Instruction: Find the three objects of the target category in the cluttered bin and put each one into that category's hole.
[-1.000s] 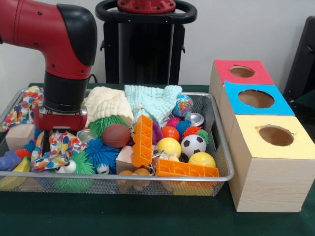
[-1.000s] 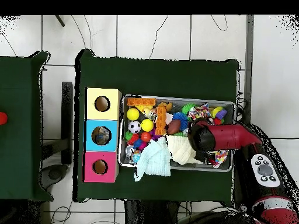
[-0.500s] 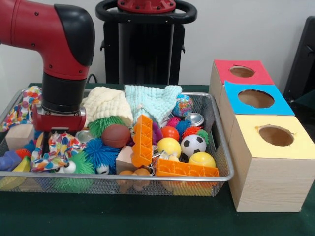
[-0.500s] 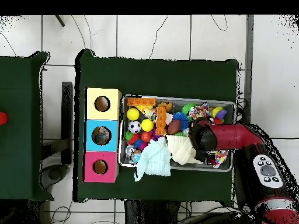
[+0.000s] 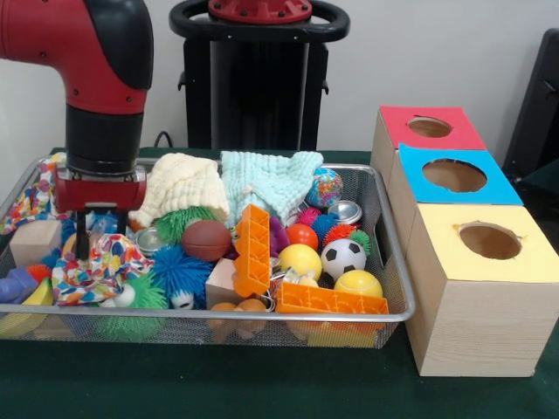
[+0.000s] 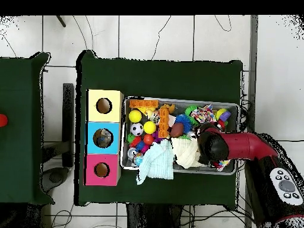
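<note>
We read this as the search step, with nothing yet carried toward the boxes. The arm hangs over the end of the wire bin (image 5: 395,262) farthest from the three boxes, and its claw (image 5: 83,249) reaches down among the toys there. Two dark fingers show in the front view, standing apart at the multicoloured cloth (image 5: 96,266). The overhead view hides the tip under the arm's wrist, so we cannot tell whether the spread claw is pinching anything.

The task does not name the target category, so we can only say what might qualify. The balls sit together near the box end of the bin: a soccer ball (image 5: 342,257), a yellow ball (image 5: 300,260), a tennis ball (image 5: 358,284) and a small red ball (image 5: 302,236). A brown football (image 5: 206,240) lies nearer the middle, beside an upright orange brick (image 5: 252,249). Spiky toys are scattered between, among them a blue spiky ball (image 5: 179,272). A cream cloth (image 5: 185,185) and a pale green cloth (image 5: 271,182) are draped over the far rim, probably covering more items.

The boxes stand in a row beside the bin, touching one another, with a yellow box (image 5: 480,292), a blue box (image 5: 450,179) and a red box (image 5: 428,128), each with a round hole on top. From overhead the blue hole seems to hold something already, though we cannot identify it. In our judgement the soft cloth under the claw will bunch and drag neighbours if lifted.
</note>
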Controlling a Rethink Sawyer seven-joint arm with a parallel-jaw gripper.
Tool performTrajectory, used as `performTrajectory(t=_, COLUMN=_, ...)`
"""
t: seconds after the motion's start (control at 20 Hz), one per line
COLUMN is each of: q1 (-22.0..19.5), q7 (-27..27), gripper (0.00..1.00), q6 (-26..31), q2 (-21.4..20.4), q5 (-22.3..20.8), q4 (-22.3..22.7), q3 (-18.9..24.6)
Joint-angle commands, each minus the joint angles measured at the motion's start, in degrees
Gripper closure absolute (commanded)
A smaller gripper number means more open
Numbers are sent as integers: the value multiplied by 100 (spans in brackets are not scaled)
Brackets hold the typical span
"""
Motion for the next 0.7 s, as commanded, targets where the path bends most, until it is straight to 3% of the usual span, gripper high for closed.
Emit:
performTrajectory(t=0.05, q1=240, q7=-833, gripper=100, q6=651, q2=-605, q5=-473, q4=881, q3=9)
performTrajectory(t=0.45, q1=775, q7=-269, gripper=100, q6=630, q2=-813, q5=-678, q4=783, q3=-504)
performTrajectory(t=0.7, q1=845, q7=-308, gripper=100, q6=722, q2=-873, q5=-610, q4=776, q3=-572)
